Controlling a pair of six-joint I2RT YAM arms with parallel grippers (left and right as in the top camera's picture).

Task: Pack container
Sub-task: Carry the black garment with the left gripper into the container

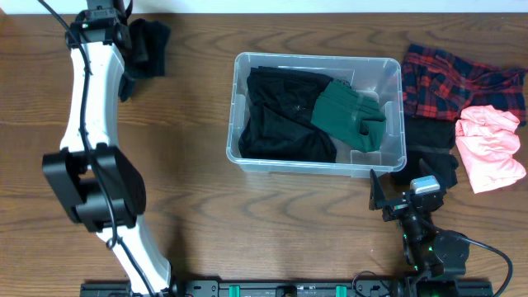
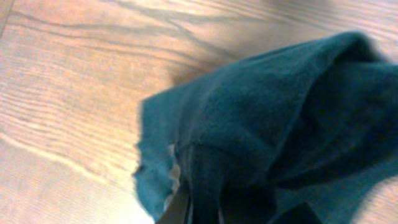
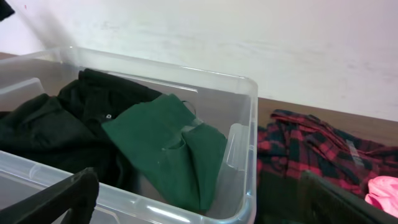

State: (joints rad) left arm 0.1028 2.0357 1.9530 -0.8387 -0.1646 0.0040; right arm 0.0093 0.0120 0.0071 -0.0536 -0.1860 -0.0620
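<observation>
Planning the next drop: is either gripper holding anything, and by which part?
Left gripper grips the dark cloth at a bunched fold; right gripper is empty.

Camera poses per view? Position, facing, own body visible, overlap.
Overhead: above table, looking straight down; left arm and right arm show.
Left wrist: close over dark cloth, facing it; possible finger sliver at bottom edge.
Right wrist: low, near side, facing wall across container; open right gripper frames bottom.
Shared: overhead and right wrist both see container, green garment, plaid shirt.
</observation>
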